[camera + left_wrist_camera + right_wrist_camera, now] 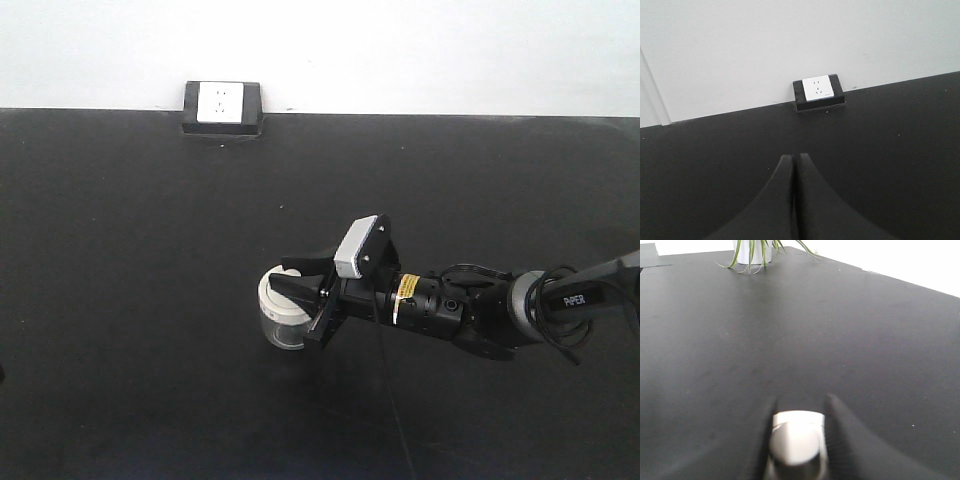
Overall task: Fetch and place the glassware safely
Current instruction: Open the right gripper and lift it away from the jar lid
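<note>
Nearest you, in the right wrist view: the right gripper, its two dark fingers parted only as wide as the small, squat clear glass jar with a cream-white round lid, which sits between them with a finger at each side. The picture is blurred there, so you cannot confirm firm contact from this view.

From the front view: the same jar stands upright on the matte black table, a little left of centre and toward the near side. The right gripper reaches in from the right, its black fingers closed around the lid. The arm lies low over the table.

In the left wrist view: the left gripper, fingers pressed together, nothing between them.

Farther back: a white wall socket in a black frame at the table's far edge, against the pale wall.

Farthest, in the right wrist view: a white pot with drooping green leaves at the table's distant edge.
</note>
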You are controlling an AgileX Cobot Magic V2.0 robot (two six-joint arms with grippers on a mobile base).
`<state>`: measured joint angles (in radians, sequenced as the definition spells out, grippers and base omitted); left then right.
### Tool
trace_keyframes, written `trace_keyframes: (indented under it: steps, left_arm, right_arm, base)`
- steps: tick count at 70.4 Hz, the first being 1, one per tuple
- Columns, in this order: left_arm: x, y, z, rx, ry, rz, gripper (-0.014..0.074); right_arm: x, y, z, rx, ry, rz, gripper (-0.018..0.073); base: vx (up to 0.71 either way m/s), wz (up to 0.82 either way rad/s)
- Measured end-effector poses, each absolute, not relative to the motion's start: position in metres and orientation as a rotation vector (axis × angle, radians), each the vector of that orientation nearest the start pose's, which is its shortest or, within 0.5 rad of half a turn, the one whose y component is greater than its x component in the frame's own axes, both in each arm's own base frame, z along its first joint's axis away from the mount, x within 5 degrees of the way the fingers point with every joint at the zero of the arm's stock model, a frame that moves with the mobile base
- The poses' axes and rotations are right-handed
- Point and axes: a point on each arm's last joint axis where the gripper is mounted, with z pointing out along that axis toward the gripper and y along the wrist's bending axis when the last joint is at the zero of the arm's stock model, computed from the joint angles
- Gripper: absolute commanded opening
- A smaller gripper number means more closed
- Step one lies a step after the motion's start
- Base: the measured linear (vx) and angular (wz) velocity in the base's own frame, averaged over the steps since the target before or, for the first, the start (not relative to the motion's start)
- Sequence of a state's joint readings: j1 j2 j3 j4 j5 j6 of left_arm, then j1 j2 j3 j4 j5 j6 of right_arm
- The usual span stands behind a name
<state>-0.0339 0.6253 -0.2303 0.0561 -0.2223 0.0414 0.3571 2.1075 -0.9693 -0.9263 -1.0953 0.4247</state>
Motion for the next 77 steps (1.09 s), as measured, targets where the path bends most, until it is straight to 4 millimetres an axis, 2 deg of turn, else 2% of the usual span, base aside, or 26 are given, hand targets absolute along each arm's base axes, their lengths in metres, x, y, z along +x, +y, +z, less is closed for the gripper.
trace_keyframes:
  steps: [4, 12, 18, 25, 44, 58, 70, 77]
  left_arm:
    - [0.13, -0.006, 0.257, 0.117, 1.653, 0.037, -0.0007]
    - [0.13, -0.006, 0.257, 0.117, 1.653, 0.037, -0.0007]
    - [0.13, -0.006, 0.257, 0.117, 1.653, 0.037, -0.0007]
    - [0.13, -0.006, 0.257, 0.117, 1.653, 0.037, -0.0007]
    - [0.13, -0.006, 0.257, 0.117, 1.653, 0.037, -0.0007]
    - [0.13, -0.006, 0.257, 0.117, 1.653, 0.037, -0.0007]
    - [0.13, -0.006, 0.257, 0.117, 1.653, 0.037, -0.0007]
    - [0.13, -0.006, 0.257, 0.117, 1.653, 0.037, -0.0007]
  right_arm:
    - [0.337, 0.195, 0.127, -0.963, 1.497, 0.861, 0.0504]
    - [0.337, 0.195, 0.129, -0.958, 1.481, 0.873, 0.0621]
    - [0.337, 0.195, 0.132, -0.955, 1.471, 0.874, 0.0658]
    - [0.337, 0.195, 0.14, -0.954, 1.452, 0.87, 0.0652]
    - [0.334, 0.193, 0.178, -0.954, 1.376, 0.824, 0.0596]
    - [0.33, 0.187, 0.216, -0.911, 1.416, 0.764, 0.0529]
    - [0.323, 0.175, 0.254, -0.816, 1.504, 0.698, 0.0403]
    - [0.318, 0.168, 0.274, -0.771, 1.534, 0.637, 0.0263]
  base:
    - [0.0, 0.0]
    - [0.0, 0.0]
    - [0.0, 0.0]
    - [0.0, 0.0]
    - [0.0, 0.0]
    - [0.0, 0.0]
    - [0.0, 0.0]
    - [0.0, 0.0]
